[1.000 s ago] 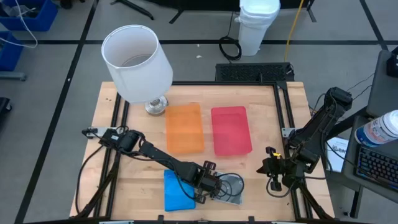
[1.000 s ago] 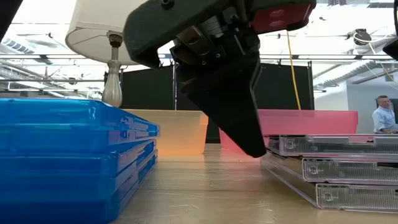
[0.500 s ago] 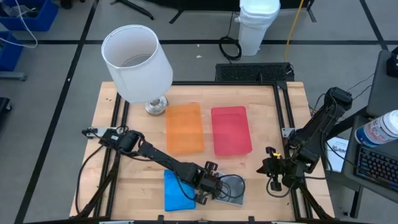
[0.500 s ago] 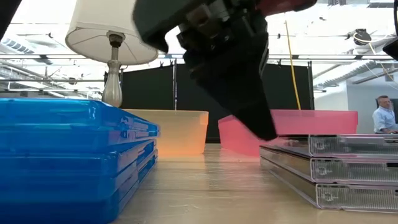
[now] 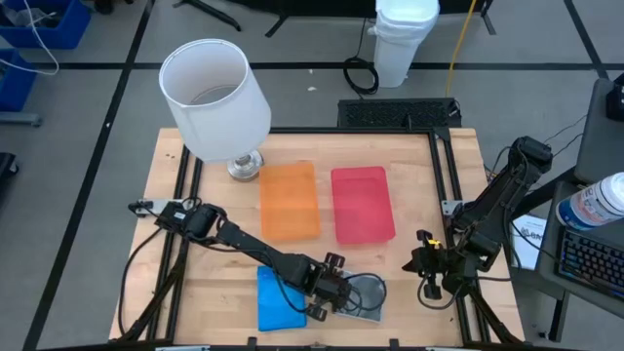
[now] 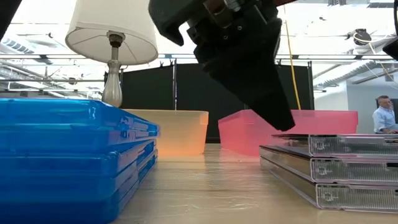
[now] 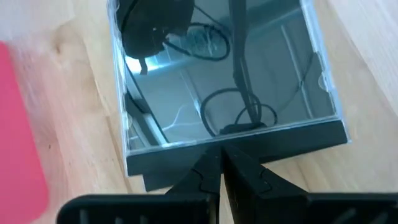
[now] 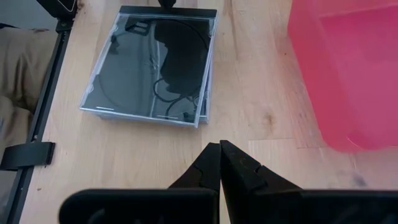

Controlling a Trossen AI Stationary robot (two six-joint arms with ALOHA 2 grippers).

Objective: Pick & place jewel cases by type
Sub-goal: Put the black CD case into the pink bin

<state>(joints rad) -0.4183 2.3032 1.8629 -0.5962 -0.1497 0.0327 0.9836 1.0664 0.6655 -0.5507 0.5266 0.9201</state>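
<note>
A stack of clear jewel cases with dark insides (image 5: 365, 298) (image 6: 336, 168) (image 7: 224, 74) (image 8: 152, 68) lies flat near the table's near edge. A stack of blue jewel cases (image 5: 276, 300) (image 6: 68, 155) lies just left of it. My left gripper (image 5: 335, 290) (image 6: 283, 121) (image 7: 221, 155) is shut and sits at the clear stack's left edge. My right gripper (image 5: 426, 268) (image 8: 219, 149) is shut and waits at the table's right edge, touching nothing. My left gripper has its shut fingertips (image 7: 211, 163) against the dark spine edge (image 7: 261, 140) of the top clear case, on the stack's left side. It comes slanting down from the table's left. The case lies flat on the stack below it (image 6: 348, 193).
An orange tray (image 5: 289, 200) (image 6: 174, 132) and a red tray (image 5: 362, 203) (image 6: 311, 127) sit side by side mid-table. A white-shaded lamp (image 5: 214, 97) (image 6: 112, 37) stands at the far left. A person (image 6: 382, 115) shows far off in the room.
My left gripper has moved toward the table's right and risen a little, from the gap between the two stacks up to the top clear case's left edge, staying shut. The fanned clear stack now sits more squarely.
</note>
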